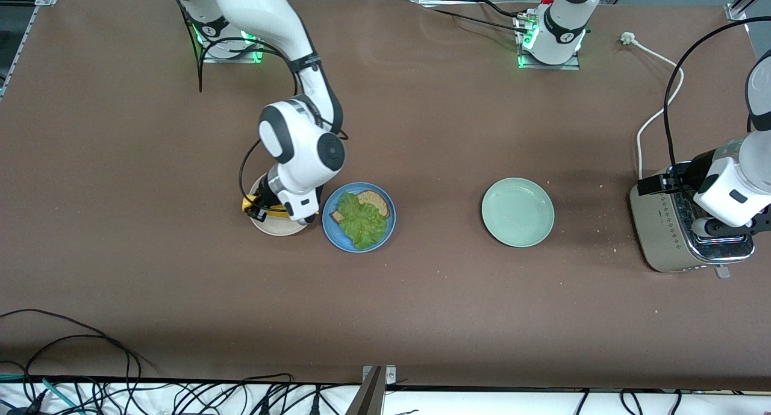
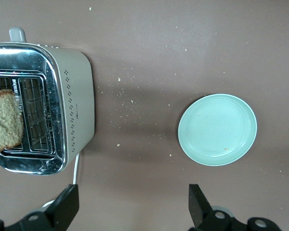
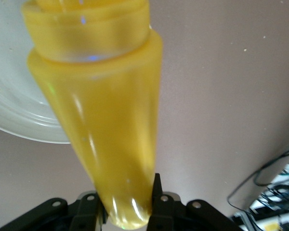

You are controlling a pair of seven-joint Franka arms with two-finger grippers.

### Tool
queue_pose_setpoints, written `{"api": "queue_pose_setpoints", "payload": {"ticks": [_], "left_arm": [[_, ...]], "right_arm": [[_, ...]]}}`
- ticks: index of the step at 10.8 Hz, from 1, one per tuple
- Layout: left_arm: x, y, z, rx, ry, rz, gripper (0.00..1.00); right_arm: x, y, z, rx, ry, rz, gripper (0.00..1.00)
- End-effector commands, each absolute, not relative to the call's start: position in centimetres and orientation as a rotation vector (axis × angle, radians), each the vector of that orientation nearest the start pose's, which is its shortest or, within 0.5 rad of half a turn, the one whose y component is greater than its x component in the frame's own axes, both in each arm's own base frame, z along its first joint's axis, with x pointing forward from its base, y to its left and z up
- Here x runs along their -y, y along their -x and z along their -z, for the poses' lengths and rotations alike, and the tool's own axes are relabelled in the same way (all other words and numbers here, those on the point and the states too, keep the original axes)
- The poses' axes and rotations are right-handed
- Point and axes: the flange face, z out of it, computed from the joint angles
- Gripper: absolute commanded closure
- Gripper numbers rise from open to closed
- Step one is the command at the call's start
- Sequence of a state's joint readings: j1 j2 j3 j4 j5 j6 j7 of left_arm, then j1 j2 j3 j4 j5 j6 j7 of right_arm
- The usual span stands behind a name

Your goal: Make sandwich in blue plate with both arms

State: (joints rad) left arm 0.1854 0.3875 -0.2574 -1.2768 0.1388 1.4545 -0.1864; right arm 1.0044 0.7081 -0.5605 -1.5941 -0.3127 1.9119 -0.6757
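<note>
Nearest you, the round medium-blue plate (image 1: 359, 217) holds toasted bread (image 1: 374, 202) under ruffled green lettuce (image 1: 360, 220), beside the beige-white plate (image 1: 277, 225) where your right end effector (image 3: 128, 208) grips a yellow plastic bottle (image 3: 106, 125), while your left end effector (image 2: 132, 208) hangs wide open and empty above the silver toaster (image 2: 43, 110).

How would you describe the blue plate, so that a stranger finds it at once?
Start at the right arm's end of the brown table. Two plates touch there; the blue plate lies beside the beige plate, toward the toaster. Only it holds bread and lettuce.
</note>
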Motion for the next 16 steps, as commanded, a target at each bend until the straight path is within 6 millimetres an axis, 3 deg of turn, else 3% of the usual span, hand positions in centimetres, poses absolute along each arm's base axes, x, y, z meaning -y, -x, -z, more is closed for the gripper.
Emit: {"api": "queue_pose_setpoints", "payload": {"ticks": [1,5,9,12,16], "left_arm": [[0.0,-64.5,-52.9,0.16,3.057,-0.286,0.0],[-0.2,-64.5,-52.9,0.162,3.059,-0.289,0.0],[-0.9,-64.5,-52.8,0.178,3.046,-0.287,0.0],[-2.5,-64.5,-52.7,0.185,3.047,-0.292,0.0],[-7.8,-64.4,-51.7,0.084,3.07,-0.328,0.0]], "right_arm": [[-26.3,-61.1,-29.5,-1.646,-2.128,0.447,1.0],[-22.5,-63.1,-30.0,-1.702,-2.384,0.409,1.0],[-14.2,-65.9,-28.8,-1.899,-2.652,0.329,1.0],[-8.0,-66.5,-26.3,-2.1,-2.81,0.216,1.0],[-1.8,-66.5,-19.5,-2.362,-2.916,-0.076,1.0]]}}
